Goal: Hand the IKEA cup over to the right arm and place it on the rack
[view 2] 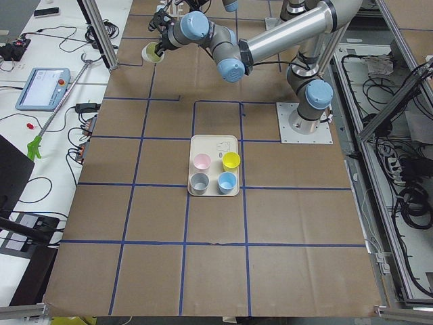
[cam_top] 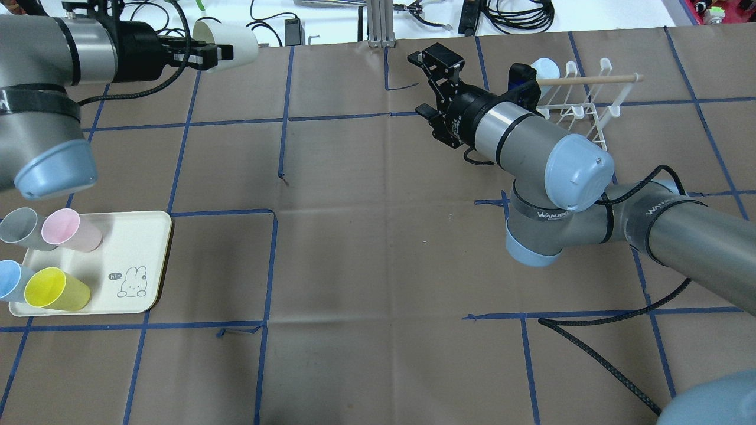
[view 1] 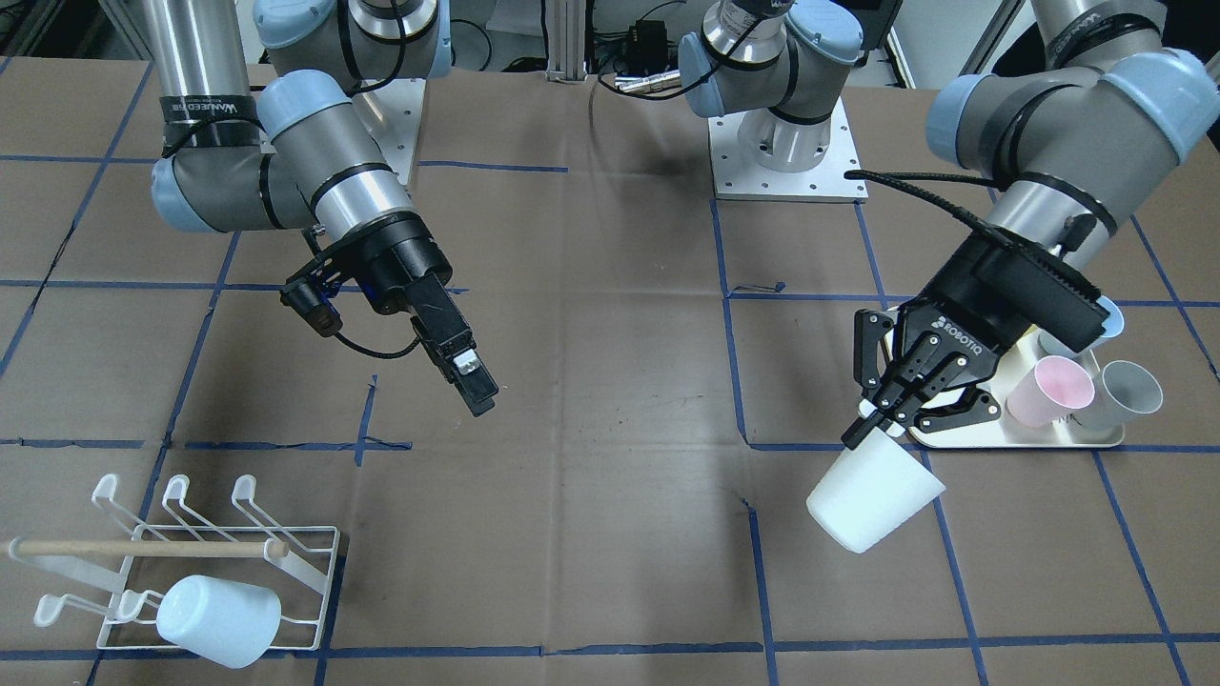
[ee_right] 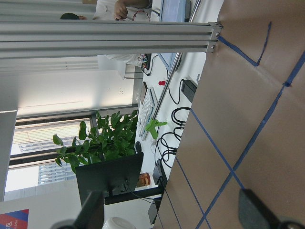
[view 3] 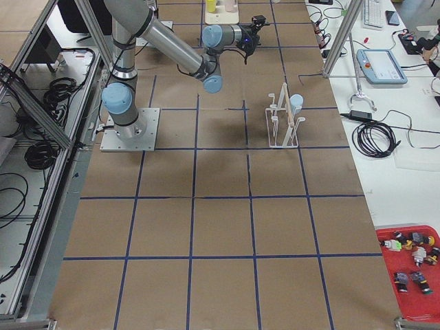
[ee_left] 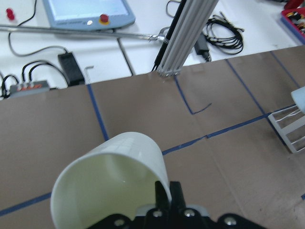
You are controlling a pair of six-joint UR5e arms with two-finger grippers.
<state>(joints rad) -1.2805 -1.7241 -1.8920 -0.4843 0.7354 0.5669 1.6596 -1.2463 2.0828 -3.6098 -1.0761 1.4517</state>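
One rim pinch by the left gripper [view 1: 882, 426] holds the white IKEA cup [view 1: 872, 500] lower right in the front view; we judge it light, rigid, slick, so the spread right gripper [cam_top: 430, 82] should clasp its body.

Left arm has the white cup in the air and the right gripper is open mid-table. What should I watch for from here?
1. The left gripper pinches the white cup only by its rim wall, and the cup hangs tilted. It may swivel or slip when the right gripper takes hold.
2. The rack already carries a light-blue cup on one prong. The new cup could knock it, so aim for a free prong.
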